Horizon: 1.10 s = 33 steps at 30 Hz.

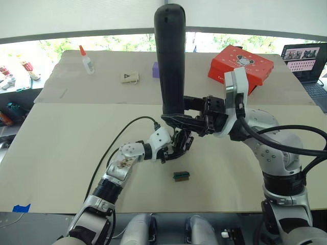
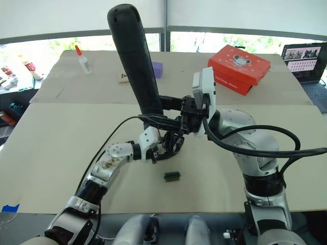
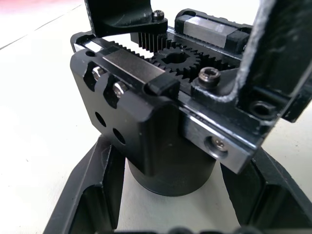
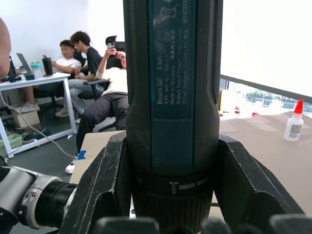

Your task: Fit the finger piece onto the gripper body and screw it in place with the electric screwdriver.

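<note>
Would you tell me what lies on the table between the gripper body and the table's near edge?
In the left eye view, a small green-and-black block lies on the paper between the gripper body and the near edge.

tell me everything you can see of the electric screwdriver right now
The electric screwdriver is a thick black cylinder with a rounded top end and a dark label panel of small print on its side. It stands nearly upright over the table, leaning slightly, clamped low on its body between the jaws of the right gripper. Its lower end points down at the gripper body, held by the left gripper; the bit is hidden.
</note>
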{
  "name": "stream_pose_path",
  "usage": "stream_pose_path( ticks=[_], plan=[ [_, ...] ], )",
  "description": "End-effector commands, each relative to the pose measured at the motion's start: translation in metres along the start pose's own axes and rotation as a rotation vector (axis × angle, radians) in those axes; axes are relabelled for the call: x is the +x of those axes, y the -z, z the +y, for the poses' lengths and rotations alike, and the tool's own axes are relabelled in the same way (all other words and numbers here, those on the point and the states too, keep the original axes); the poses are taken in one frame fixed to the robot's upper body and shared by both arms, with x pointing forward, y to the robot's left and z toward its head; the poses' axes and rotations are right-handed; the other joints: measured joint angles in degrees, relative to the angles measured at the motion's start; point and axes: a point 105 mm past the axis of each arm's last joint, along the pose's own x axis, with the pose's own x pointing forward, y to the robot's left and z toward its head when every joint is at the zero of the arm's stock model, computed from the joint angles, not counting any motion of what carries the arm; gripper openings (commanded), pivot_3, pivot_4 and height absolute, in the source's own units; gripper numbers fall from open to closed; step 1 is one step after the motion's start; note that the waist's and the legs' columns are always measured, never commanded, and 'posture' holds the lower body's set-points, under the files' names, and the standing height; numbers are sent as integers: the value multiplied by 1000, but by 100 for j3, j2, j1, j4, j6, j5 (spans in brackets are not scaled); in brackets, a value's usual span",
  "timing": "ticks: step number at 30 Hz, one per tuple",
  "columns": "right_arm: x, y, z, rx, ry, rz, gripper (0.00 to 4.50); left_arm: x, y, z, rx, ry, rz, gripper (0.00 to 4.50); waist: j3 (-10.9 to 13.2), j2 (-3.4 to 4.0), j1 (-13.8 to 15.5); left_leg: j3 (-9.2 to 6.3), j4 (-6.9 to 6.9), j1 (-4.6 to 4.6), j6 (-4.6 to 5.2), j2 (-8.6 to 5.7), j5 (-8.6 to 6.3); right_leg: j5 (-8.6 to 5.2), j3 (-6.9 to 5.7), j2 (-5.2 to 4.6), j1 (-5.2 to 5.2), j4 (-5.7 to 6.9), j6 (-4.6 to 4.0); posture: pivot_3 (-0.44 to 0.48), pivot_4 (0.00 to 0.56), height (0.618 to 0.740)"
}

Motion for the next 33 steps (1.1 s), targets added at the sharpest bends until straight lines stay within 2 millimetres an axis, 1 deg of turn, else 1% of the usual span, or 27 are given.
stream_pose_path(
  ticks=[1, 18, 33],
  plan=[
    [3, -15, 3, -79, -12, -53, 1921, -2, -10, 0, 26, 7, -37, 2276, 0, 0, -1, 0, 0, 0, 0, 0, 0, 0, 0, 0, 0, 0, 0, 0, 150, 740],
    [1, -9, 0, -89, -4, -53, 1921, -4, -11, -1, 23, 9, -38, 2276, 0, 0, -4, 0, 0, 0, 0, 0, 0, 0, 0, 1, 0, 0, 0, 0, 150, 740],
    [4, 3, 0, -105, -10, -32, 1921, -2, -12, -2, 19, 7, -46, 2276, 0, 0, -4, 1, 0, 0, 0, -1, 0, 0, -1, 1, 0, 1, 0, 0, 150, 740]
  ],
)
